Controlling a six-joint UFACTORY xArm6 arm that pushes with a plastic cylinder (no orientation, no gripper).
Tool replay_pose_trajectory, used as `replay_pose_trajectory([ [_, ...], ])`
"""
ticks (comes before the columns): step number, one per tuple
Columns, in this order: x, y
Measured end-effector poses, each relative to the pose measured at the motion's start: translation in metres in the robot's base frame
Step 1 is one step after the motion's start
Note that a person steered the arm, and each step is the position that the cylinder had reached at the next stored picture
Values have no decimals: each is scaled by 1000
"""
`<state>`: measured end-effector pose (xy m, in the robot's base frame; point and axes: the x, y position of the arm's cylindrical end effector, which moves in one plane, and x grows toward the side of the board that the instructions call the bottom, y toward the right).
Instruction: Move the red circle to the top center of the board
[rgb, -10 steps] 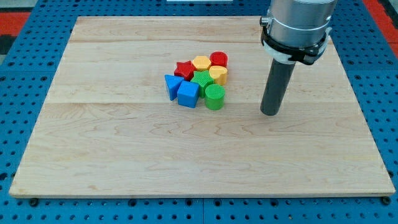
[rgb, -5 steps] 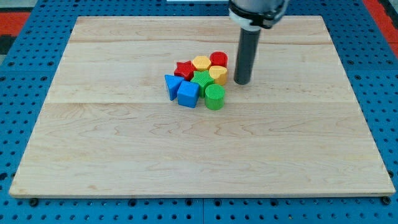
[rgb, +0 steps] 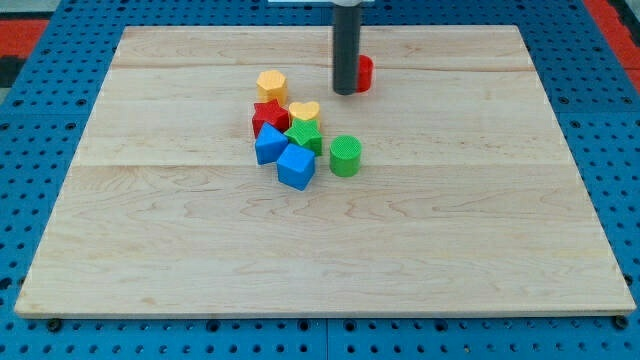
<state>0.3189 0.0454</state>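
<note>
The red circle (rgb: 365, 72) sits near the view's top centre of the wooden board (rgb: 480, 220), partly hidden behind my dark rod. My tip (rgb: 346, 91) rests just to the circle's left, touching or nearly touching it. Below and to the left lie the other blocks: a yellow hexagon (rgb: 271, 84), a red star (rgb: 268, 117), a yellow heart (rgb: 304, 112), a green star (rgb: 304, 136), a blue triangle (rgb: 268, 145), a blue cube (rgb: 296, 166) and a green cylinder (rgb: 345, 156).
The board lies on a blue pegboard table (rgb: 40, 200). A red surface (rgb: 30, 30) shows at the view's top corners.
My rod moved up and left through the cluster. The red circle went up toward the top centre. The yellow hexagon, red star and blue blocks were shoved left and spread apart.
</note>
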Motion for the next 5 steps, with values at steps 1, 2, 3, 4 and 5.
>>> replay_pose_trajectory([
  [1, -16, 47],
  [2, -36, 44],
  [3, -42, 30],
  [4, -51, 19],
  [5, -67, 9],
])
